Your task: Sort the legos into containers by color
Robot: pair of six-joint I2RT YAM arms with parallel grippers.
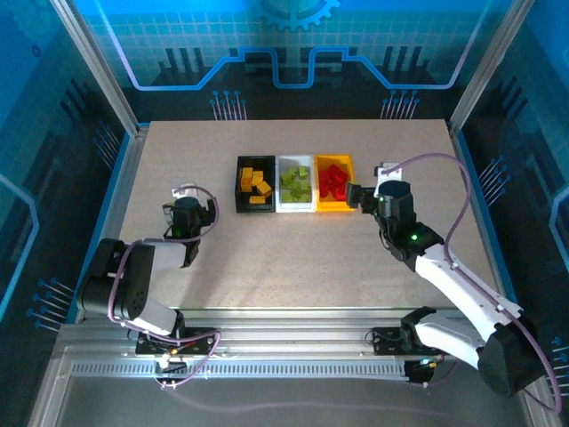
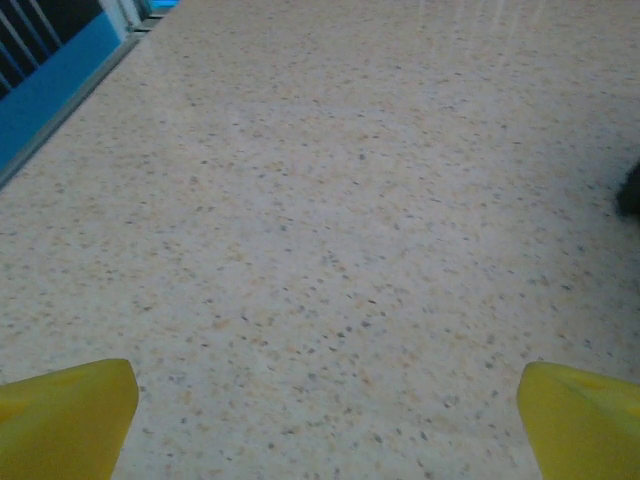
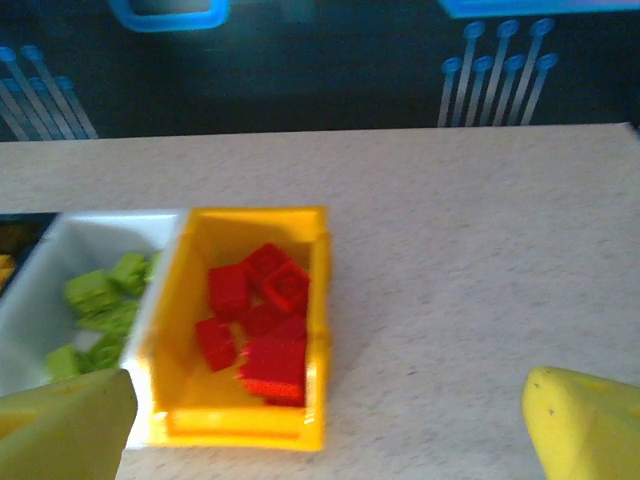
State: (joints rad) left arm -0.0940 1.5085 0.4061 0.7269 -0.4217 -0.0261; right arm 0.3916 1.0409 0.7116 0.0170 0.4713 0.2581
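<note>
Right end effector spread wide near yellow bin (red legos inside); left end effector spread wide over bare table.

I look at a table with a pale, speckled top, like stone. A blue strip runs along its left edge. Behind the table stands a bright blue back wall with a fine grid, dark circuit lines and part of a gear drawing at the top. The side walls are darker blue, with similar lines. Two metal posts rise slanted from the far corners. At the near edge lie grey metal rails. The light is even and cool, with soft shadows.
</note>
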